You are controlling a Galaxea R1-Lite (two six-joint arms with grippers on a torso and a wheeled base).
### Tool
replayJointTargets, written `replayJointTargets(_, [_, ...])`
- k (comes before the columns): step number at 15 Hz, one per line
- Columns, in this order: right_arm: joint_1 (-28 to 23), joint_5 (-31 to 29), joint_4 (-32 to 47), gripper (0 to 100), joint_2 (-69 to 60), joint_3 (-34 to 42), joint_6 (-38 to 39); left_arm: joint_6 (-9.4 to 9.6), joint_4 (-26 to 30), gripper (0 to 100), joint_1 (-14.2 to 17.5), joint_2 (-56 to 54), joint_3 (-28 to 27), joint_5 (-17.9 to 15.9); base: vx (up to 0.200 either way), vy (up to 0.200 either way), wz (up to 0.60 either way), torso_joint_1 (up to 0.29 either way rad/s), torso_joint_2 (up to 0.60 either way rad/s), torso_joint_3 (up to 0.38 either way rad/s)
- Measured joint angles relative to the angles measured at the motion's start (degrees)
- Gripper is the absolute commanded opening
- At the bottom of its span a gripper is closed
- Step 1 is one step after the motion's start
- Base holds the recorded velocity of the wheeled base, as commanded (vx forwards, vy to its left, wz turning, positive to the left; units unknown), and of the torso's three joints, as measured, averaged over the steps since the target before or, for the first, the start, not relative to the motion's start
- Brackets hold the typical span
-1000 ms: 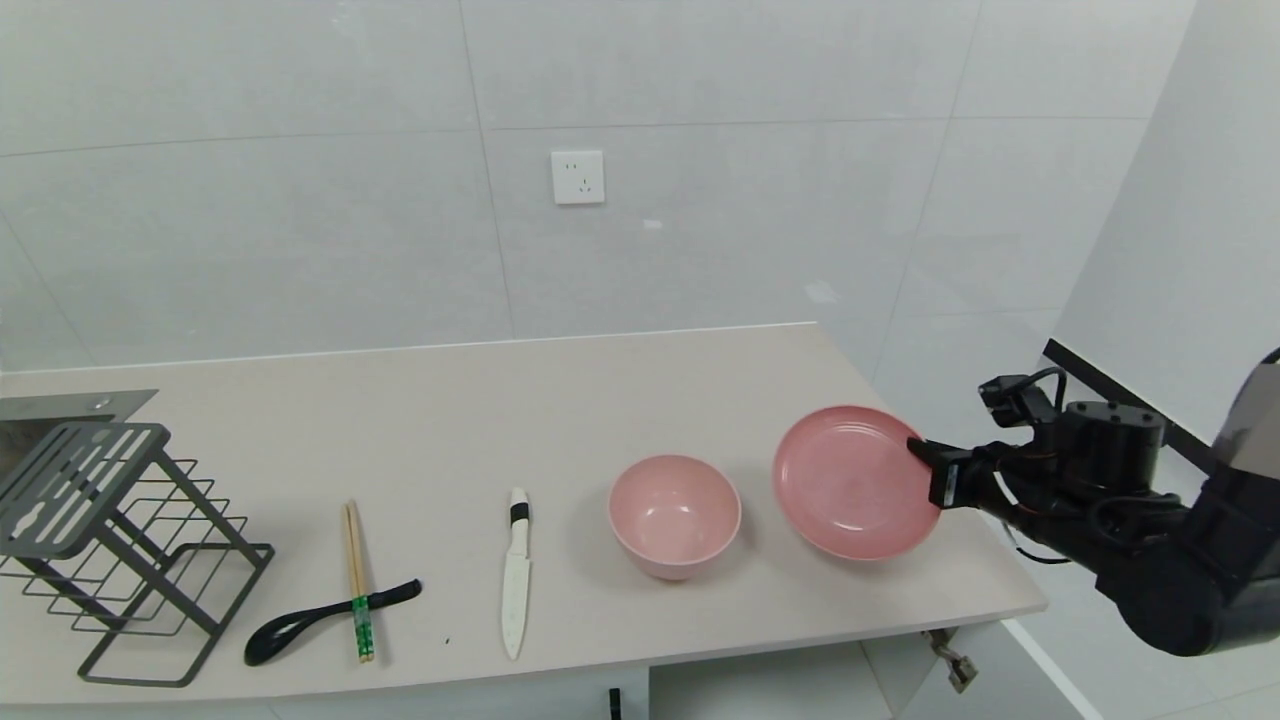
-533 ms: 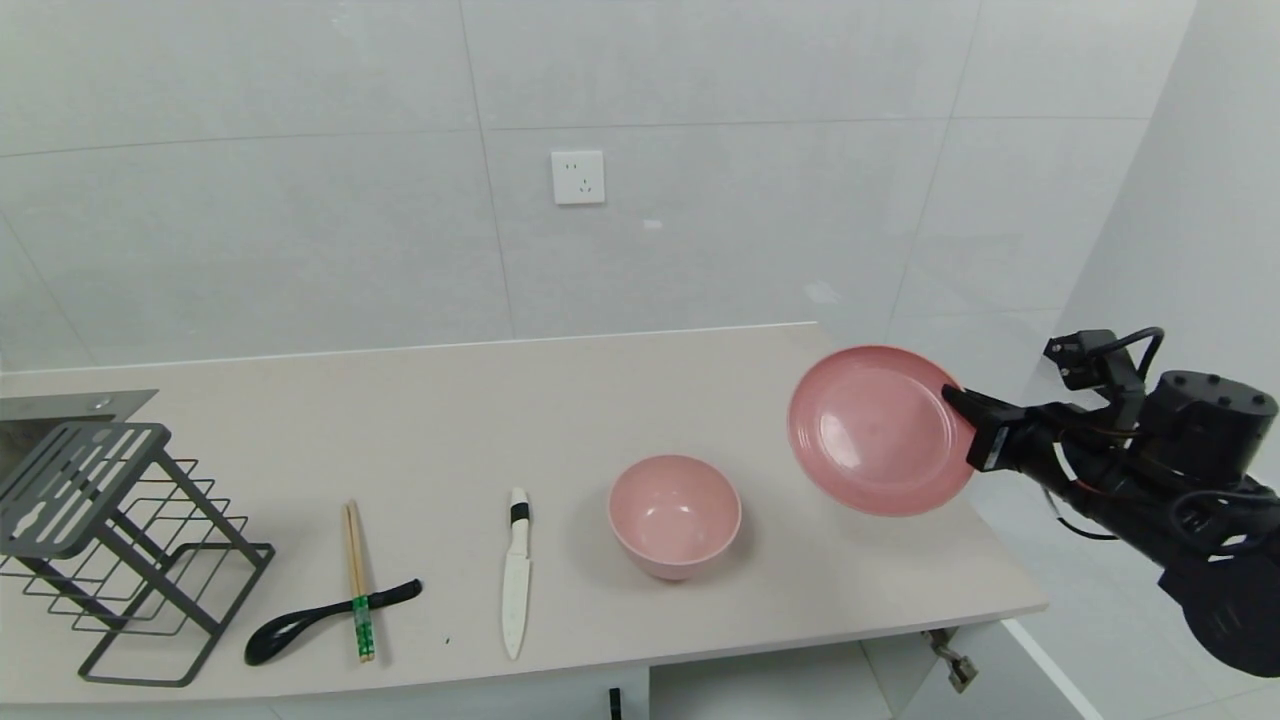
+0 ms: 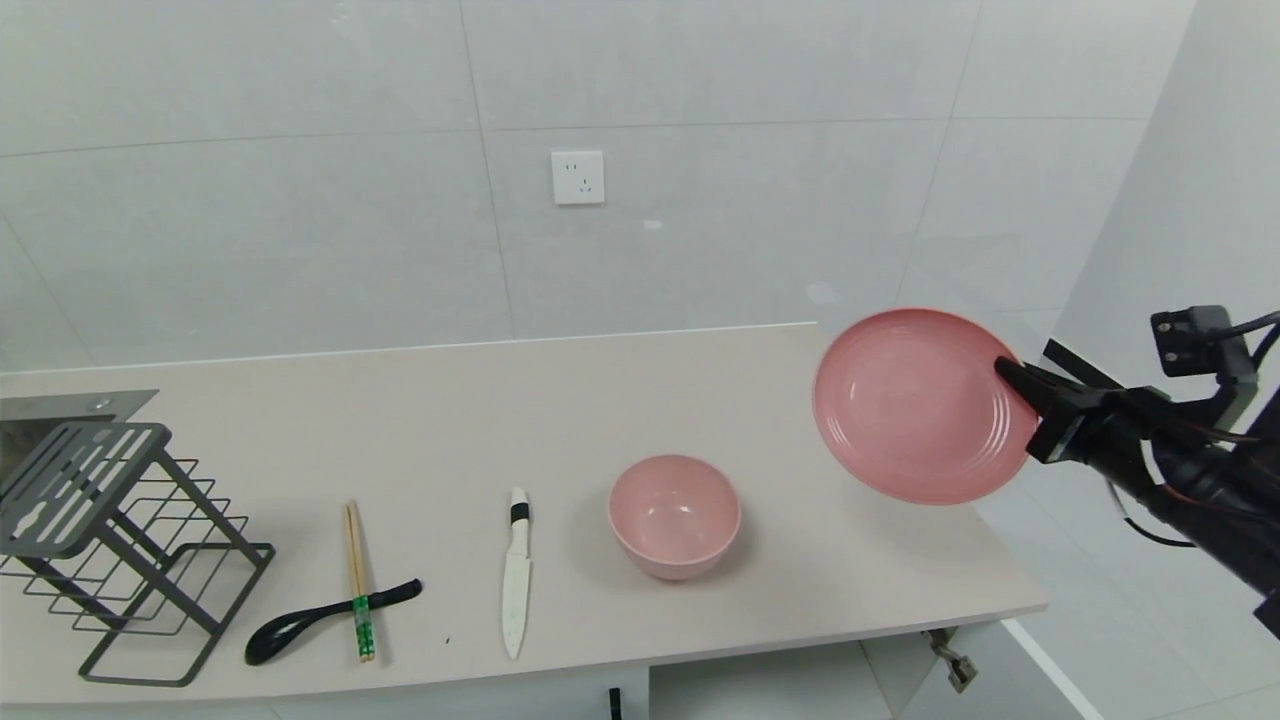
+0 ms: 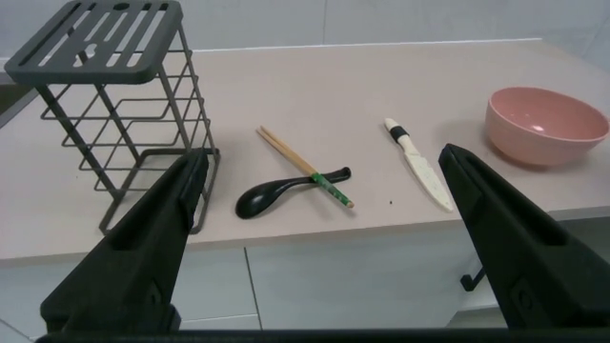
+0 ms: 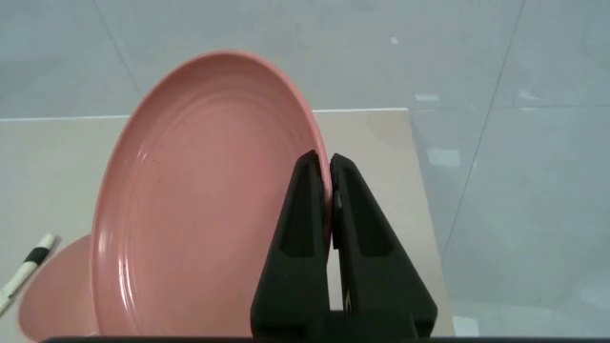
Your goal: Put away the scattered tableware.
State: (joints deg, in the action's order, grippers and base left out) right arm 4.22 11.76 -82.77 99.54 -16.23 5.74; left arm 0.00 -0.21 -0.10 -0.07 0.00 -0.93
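Right fingers (image 5: 307, 214) pinch and hide plate (image 5: 205, 191) rim.

The black right arm (image 3: 1200, 480) (boxy wrist camera (image 3: 1195, 335)) has wedge-shaped fingers (image 5: 303, 229).

A: Kitchen?
B: Looks like one. Pale counter (image 3: 500, 420) against a grey-tiled wall (image 3: 300, 200), wall socket (image 3: 578, 177) above, metal dish rack (image 3: 110, 530) beside a steel sink edge (image 3: 60, 405), cupboard doors (image 3: 760, 690) underneath.

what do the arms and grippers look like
The left gripper and right gripper are matte black, each with two flat tapering fingers. The right arm is black too, with loose dark cables and a small boxy camera on a bracket.
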Motion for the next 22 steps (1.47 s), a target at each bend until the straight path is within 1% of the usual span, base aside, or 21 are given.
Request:
replayJointTargets(2, [-0.6, 0.1, 0.0, 0, -3.9, 2.6, 0.1, 0.18, 0.0, 100, 0.0, 0.0, 0.0, -0.2, 0.0, 0.0, 0.0, 0.0, 0.0, 0.0])
replayJointTargets(6, [-5.0, 0.2, 0.0, 0, -7.3, 3.0, -0.2, 0.4, 0.0, 100, 0.0, 0.0, 0.0, -0.2, 0.0, 0.0, 0.0, 0.0, 0.0, 0.0])
replayJointTargets(7, [-5.2, 0.3, 0.1, 0, -7.8, 3.0, -0.3, 0.49, 0.0, 100, 0.0, 0.0, 0.0, -0.3, 0.0, 0.0, 0.0, 0.0, 0.0, 0.0])
replayJointTargets(8, [-5.2, 0.3, 0.1, 0, -8.2, 3.0, -0.3, 0.51, 0.0, 100, 0.0, 0.0, 0.0, -0.8, 0.0, 0.0, 0.0, 0.0, 0.0, 0.0])
replayJointTargets(9, [-5.0, 0.3, 0.1, 0, -8.7, 3.0, -0.4, 0.62, 0.0, 100, 0.0, 0.0, 0.0, -2.3, 0.0, 0.0, 0.0, 0.0, 0.0, 0.0])
replayJointTargets(10, [-4.9, 0.4, 0.1, 0, -9.1, 3.0, -0.4, 0.84, -0.1, 100, 0.0, 0.0, 0.0, -2.7, 0.0, 0.0, 0.0, 0.0, 0.0, 0.0])
replayJointTargets(11, [-4.9, 0.4, 0.1, 0, -9.6, 2.9, -0.3, 1.94, -0.2, 100, 0.0, 0.0, 0.0, -2.8, 0.0, 0.0, 0.0, 0.0, 0.0, 0.0])
replayJointTargets(12, [-4.9, 0.4, 0.2, 0, -10.2, 2.8, -0.2, 4.05, -0.5, 100, 0.0, 0.0, 0.0, -2.9, 0.0, 0.0, 0.0, 0.0, 0.0, 0.0])
replayJointTargets(13, [-4.9, 0.4, 0.2, 0, -10.6, 2.8, -0.2, 5.12, -0.5, 100, 0.0, 0.0, 0.0, -3.0, 0.0, 0.0, 0.0, 0.0, 0.0, 0.0])
replayJointTargets(14, [-4.9, 0.4, 0.2, 0, -10.8, 2.8, -0.2, 5.11, -1.4, 100, 0.0, 0.0, 0.0, -3.0, 0.0, 0.0, 0.0, 0.0, 0.0, 0.0])
replayJointTargets(15, [-4.9, 0.4, 0.3, 0, -11.0, 2.8, -0.2, 4.6, -3.2, 100, 0.0, 0.1, -0.4, -3.0, 0.0, 0.0, 0.0, 0.0, 0.0, 0.0])
replayJointTargets(16, [-4.8, 0.4, 0.3, 0, -11.1, 2.7, -0.2, 3.99, -5.8, 100, 0.1, 0.2, -3.0, -3.0, 0.0, 0.0, 0.0, 0.0, 0.0, 0.0])
replayJointTargets(17, [-4.7, 0.5, 0.3, 0, -11.1, 2.6, -0.3, 3.47, -7.0, 100, 0.1, 0.7, -6.5, -3.2, 0.0, 0.0, 0.0, 0.0, 0.0, 0.0])
replayJointTargets(18, [-4.7, 0.5, 0.3, 0, -11.2, 2.6, -0.3, 2.67, -7.0, 100, 0.1, 1.6, -10.4, -3.7, 0.0, 0.0, 0.0, 0.0, 0.0, 0.0])
replayJointTargets(19, [-4.7, 0.5, 0.3, 0, -11.2, 2.5, -0.3, 1.58, -5.7, 100, -0.6, 2.9, -12.8, -4.0, 0.0, 0.0, 0.0, 0.0, 0.0, 0.0])
replayJointTargets(20, [-4.7, 0.5, 0.3, 0, -11.2, 2.5, -0.3, 0.6, -4.3, 100, -2.0, 4.5, -13.8, -4.2, 0.0, 0.0, 0.0, 0.0, 0.0, 0.0])
replayJointTargets(22, [-4.7, 0.5, 0.3, 0, -11.2, 2.6, -0.4, -0.46, -3.9, 100, -4.4, 9.3, -14.8, -4.4, 0.0, 0.0, 0.0, 0.0, 0.0, 0.0])
